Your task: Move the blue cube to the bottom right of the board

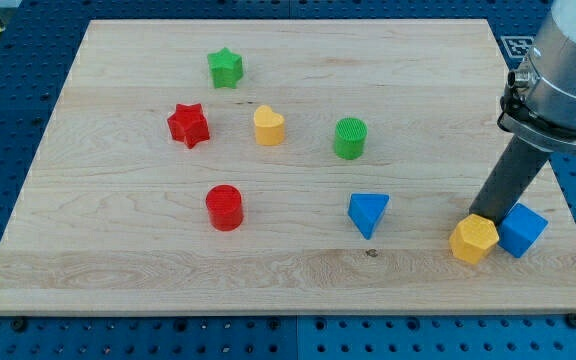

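The blue cube (523, 229) sits near the board's right edge, low in the view. A yellow hexagonal block (473, 239) touches its left side. My tip (482, 214) comes down just behind the two, at the yellow block's top edge and by the blue cube's upper left corner. The dark rod rises up and to the right to the grey arm at the view's top right.
On the wooden board (118, 270) lie a blue triangular block (368, 213), a red cylinder (225, 207), a red star (188, 125), a yellow heart (268, 126), a green cylinder (350, 138) and a green star (225, 68). The board's right edge (568, 225) is close to the cube.
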You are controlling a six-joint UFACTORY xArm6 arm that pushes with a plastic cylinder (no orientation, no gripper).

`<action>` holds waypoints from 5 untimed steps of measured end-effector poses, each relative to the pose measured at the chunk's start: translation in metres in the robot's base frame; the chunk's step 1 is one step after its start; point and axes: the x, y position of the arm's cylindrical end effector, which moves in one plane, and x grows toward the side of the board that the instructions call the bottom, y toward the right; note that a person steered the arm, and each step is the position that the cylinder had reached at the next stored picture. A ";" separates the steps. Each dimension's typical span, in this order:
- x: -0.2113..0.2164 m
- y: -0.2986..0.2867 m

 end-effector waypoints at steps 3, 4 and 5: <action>0.019 0.031; 0.034 0.037; 0.037 0.036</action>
